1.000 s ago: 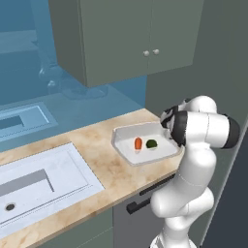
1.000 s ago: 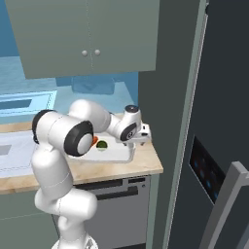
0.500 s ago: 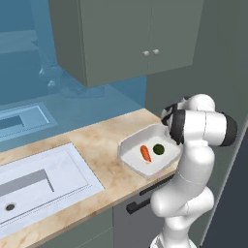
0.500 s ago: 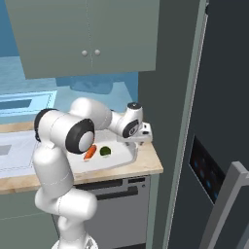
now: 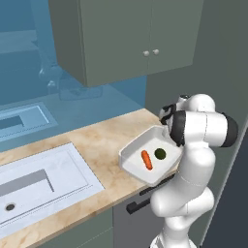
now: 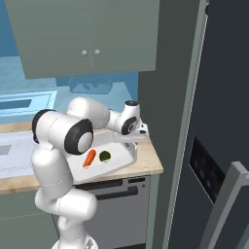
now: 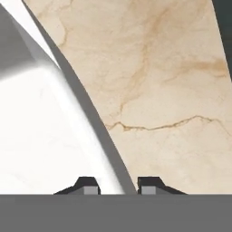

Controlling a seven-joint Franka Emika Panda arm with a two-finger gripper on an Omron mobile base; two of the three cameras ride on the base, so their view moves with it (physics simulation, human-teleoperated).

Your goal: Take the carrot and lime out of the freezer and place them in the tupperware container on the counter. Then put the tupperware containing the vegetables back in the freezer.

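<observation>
The white tupperware container (image 5: 130, 154) is tilted on the counter (image 5: 97, 145) near its front right corner, its far side raised. The orange carrot (image 5: 146, 160) and dark green lime (image 5: 160, 154) lie side by side inside it, also visible as the carrot (image 6: 89, 158) and the lime (image 6: 105, 156) in the right base view. My gripper (image 6: 132, 141) reaches down to the container's right rim (image 6: 129, 158). In the hand view my gripper (image 7: 117, 183) is shut on the container's rim (image 7: 90, 122), one fingertip on each side. The freezer's dark front (image 6: 223, 97) stands to the right.
A white inset sink (image 5: 38, 179) takes up the counter's left part. Grey wall cupboards (image 5: 131, 38) with knobs hang above. A tall grey panel (image 6: 170, 97) bounds the counter on the right. Bare marbled counter (image 7: 158, 81) lies beside the container.
The gripper has closed on the container's rim. The container has tilted up on its far side and shifted toward the counter's front edge, with carrot and lime sliding inside.
</observation>
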